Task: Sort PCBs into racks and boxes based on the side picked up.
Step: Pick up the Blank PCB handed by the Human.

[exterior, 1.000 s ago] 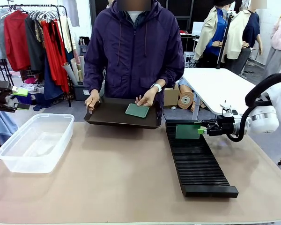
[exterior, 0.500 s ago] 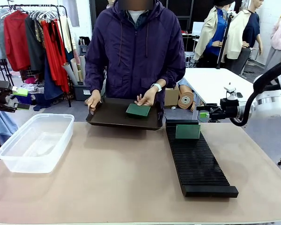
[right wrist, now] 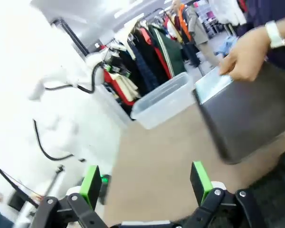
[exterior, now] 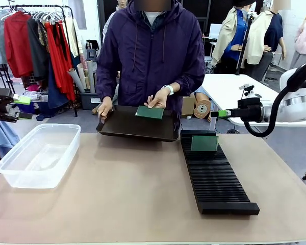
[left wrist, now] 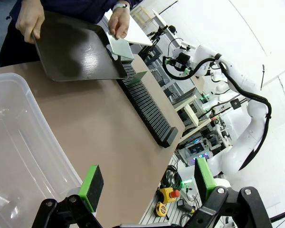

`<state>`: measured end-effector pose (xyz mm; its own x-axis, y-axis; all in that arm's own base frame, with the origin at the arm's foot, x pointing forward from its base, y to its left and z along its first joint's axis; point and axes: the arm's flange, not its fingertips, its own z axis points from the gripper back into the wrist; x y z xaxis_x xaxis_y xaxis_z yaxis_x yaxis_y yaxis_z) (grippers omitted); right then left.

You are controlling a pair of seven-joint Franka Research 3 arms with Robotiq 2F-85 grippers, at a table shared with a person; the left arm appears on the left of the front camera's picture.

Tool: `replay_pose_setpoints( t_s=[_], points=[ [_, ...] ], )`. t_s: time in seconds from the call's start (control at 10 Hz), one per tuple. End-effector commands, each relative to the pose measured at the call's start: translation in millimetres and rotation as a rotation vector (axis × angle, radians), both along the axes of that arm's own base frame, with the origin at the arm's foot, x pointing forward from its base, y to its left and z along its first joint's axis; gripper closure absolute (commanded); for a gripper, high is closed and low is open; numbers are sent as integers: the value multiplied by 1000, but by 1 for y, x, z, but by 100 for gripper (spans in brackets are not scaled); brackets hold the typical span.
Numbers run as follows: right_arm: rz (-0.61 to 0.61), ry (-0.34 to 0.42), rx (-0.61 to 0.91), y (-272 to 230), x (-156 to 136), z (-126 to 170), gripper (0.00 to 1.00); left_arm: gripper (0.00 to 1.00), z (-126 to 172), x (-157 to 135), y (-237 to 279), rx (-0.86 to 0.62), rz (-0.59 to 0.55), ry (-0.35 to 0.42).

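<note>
The table point(exterior: 132, 184) carries the clear box point(exterior: 25, 178) at its left edge, apparently empty, and the long black rack point(exterior: 214, 176) toward its right, running from far edge to near. One PCB point(exterior: 204, 143) stands upright in a slot at the rack's far end, so by my judgement one board is sorted and the work has barely begun. At the far edge a person holds a dark tray point(exterior: 127, 125) tilted, a hand point(exterior: 158, 99) resting on a second PCB point(exterior: 149, 112) by the tray's far right corner; that one awaits picking. The right gripper point(exterior: 222, 113) hovers above the table's far edge, just beyond the rack, jaws wide and empty. The left gripper point(left wrist: 148, 183) hangs near the box, likewise spread, nothing between its pads.
</note>
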<state>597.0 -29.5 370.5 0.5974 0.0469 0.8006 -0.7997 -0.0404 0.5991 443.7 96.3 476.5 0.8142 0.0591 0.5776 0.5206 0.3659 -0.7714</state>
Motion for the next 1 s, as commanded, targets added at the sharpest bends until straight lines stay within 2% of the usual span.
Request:
replay_pose_setpoints(
  t_s=[0.0, 0.1, 0.2, 0.6, 0.9],
  points=[
    [-1, 244, 48, 8, -17, 17, 0, 0, 2, 0, 0, -1, 1, -4],
    [3, 341, 47, 8, -26, 21, 0, 0, 2, 0, 0, -1, 1, -4],
    [-14, 401, 33, 8, -35, 26, 0, 0, 2, 0, 0, -1, 1, -4],
    [-39, 518, -53, 14, -69, 51, 0, 0, 2, 0, 0, -1, 1, -4],
    [-29, 592, -79, 21, -78, 59, 0, 0, 2, 0, 0, -1, 1, -4]
  ],
)
